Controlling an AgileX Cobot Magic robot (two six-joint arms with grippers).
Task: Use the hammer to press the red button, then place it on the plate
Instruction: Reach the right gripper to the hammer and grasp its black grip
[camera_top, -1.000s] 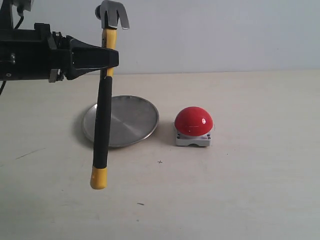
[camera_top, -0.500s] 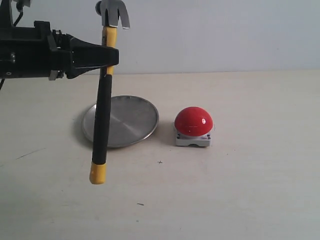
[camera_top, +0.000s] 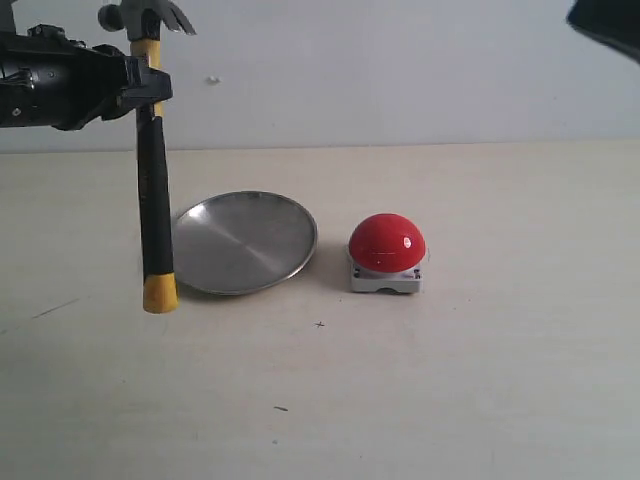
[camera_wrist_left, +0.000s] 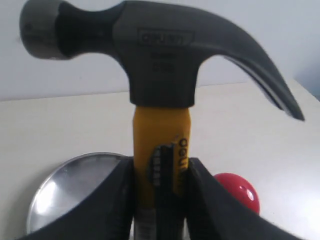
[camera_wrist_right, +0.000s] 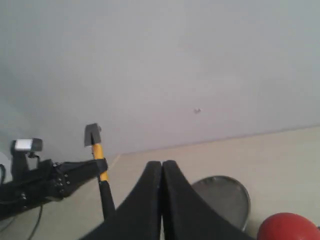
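Left fingers clamped on the hammer, gripping the yellow neck just under the head. Hammer hangs upright: head above the fingers, black handle and yellow end below them. Plate lies on the counter below the fingers, just off to the side toward the button. Button sits beyond the plate, near it but not touching. Right fingers pressed together with nothing between them, held high, well apart from hammer, plate and button.
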